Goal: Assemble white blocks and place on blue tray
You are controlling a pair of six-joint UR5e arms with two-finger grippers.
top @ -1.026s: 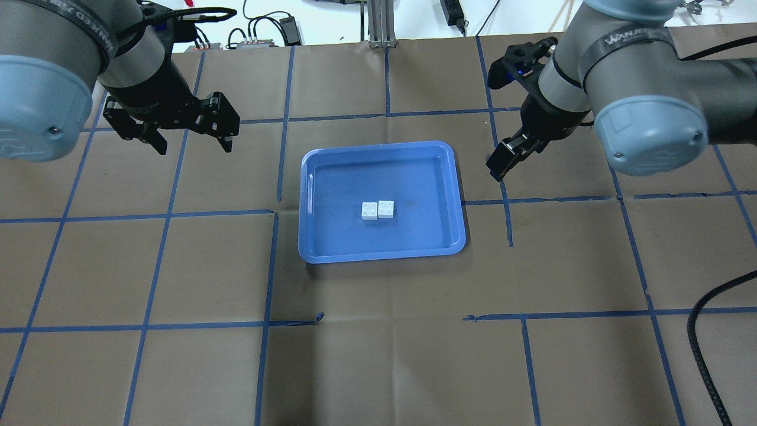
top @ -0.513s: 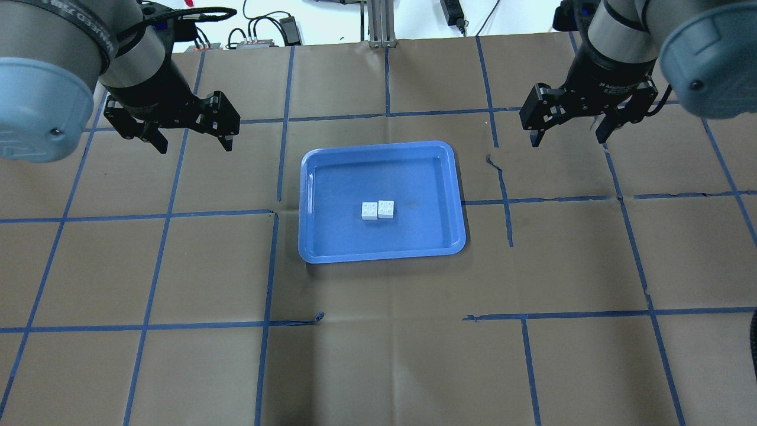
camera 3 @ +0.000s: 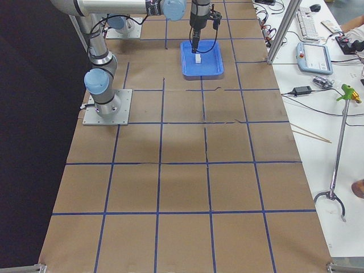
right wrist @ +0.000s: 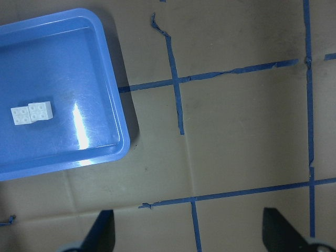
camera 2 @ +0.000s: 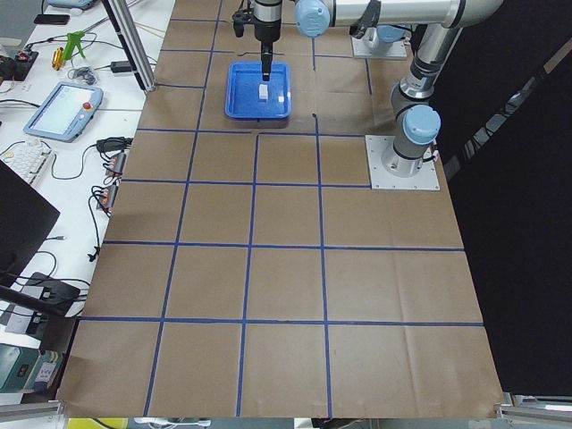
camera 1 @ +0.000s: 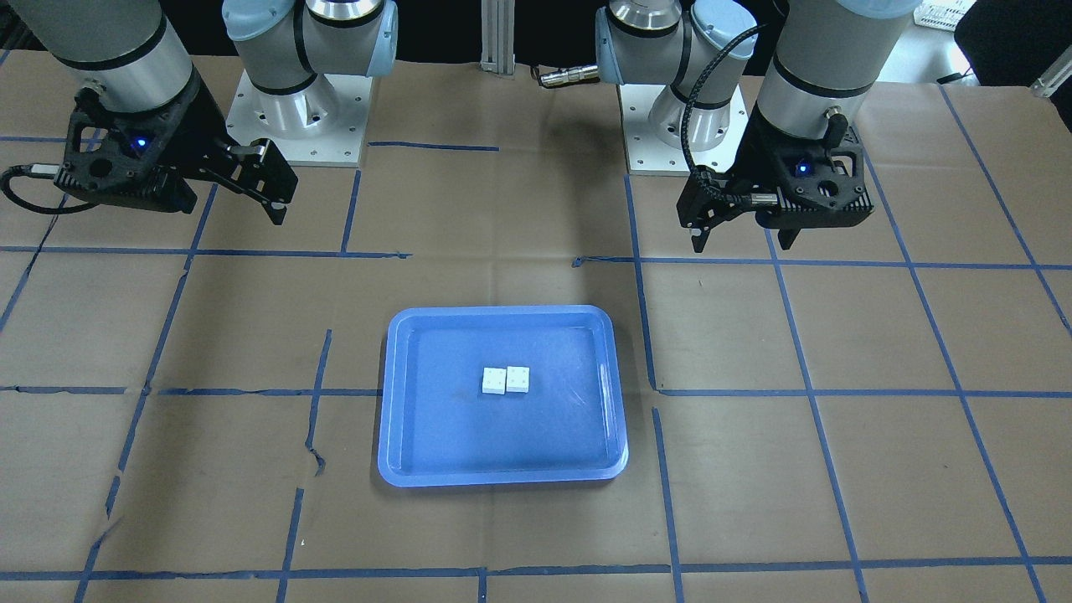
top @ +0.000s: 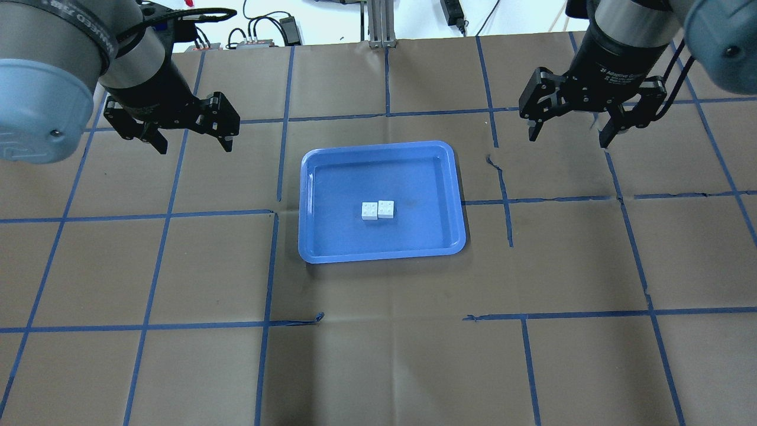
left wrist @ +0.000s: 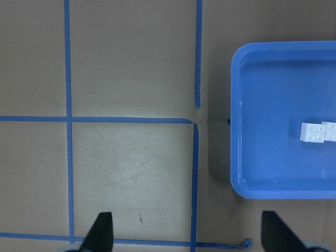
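Note:
Two white blocks [top: 378, 210] sit joined side by side, slightly offset, near the middle of the blue tray [top: 355, 171]. They also show in the front view [camera 1: 507, 379] and in both wrist views [left wrist: 317, 132] [right wrist: 32, 113]. My left gripper [top: 194, 145] is open and empty, above the table to the left of the tray. My right gripper [top: 568, 139] is open and empty, above the table to the tray's far right. Neither gripper touches the blocks or the tray.
The table is covered with brown paper [top: 378, 355] marked by a blue tape grid. Torn tape ends curl up right of the tray [top: 497, 165] and in front of it [top: 313, 319]. Cables and power supplies [top: 260, 35] lie past the far edge.
My right gripper has pulled away from the tray's right edge, moved farther right and back, and turned its wrist so both open fingers show. The left gripper and the blocks have not moved.

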